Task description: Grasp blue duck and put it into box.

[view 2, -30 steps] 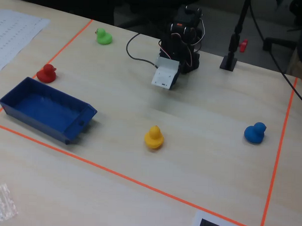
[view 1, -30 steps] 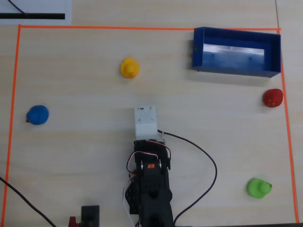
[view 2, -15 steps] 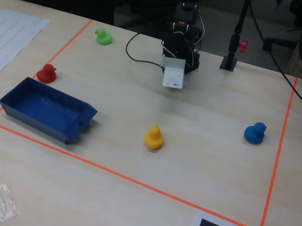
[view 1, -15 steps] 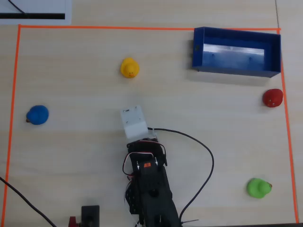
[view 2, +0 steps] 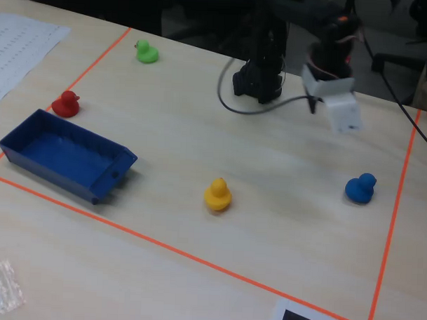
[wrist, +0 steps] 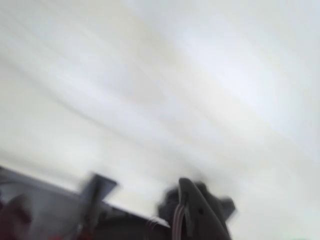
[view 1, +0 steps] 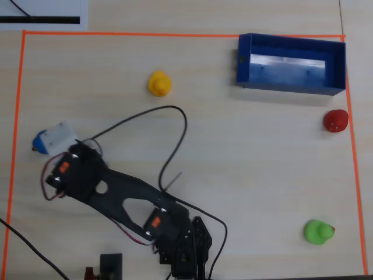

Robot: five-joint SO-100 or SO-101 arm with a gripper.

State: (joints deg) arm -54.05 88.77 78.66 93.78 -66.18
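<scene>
The blue duck point(view 2: 360, 188) sits on the table near the right tape line in the fixed view. In the overhead view only part of it point(view 1: 39, 142) shows at the far left, beside the white end of my gripper point(view 1: 57, 137). In the fixed view my gripper point(view 2: 343, 117) hangs in the air above and behind the duck, apart from it. Its jaws are not clear in any view. The dark blue box point(view 1: 288, 88) stands at the top right of the overhead view and at the left of the fixed view point(view 2: 58, 179). It is empty. The wrist view is all motion blur.
A yellow duck point(view 1: 159, 83) stands mid-table, a red duck point(view 1: 335, 121) next to the box, and a green duck point(view 1: 318, 231) at the bottom right. A black cable point(view 1: 175, 134) loops over the table. Orange tape point(view 1: 175, 34) frames the work area. The arm base point(view 1: 186, 251) is at the bottom.
</scene>
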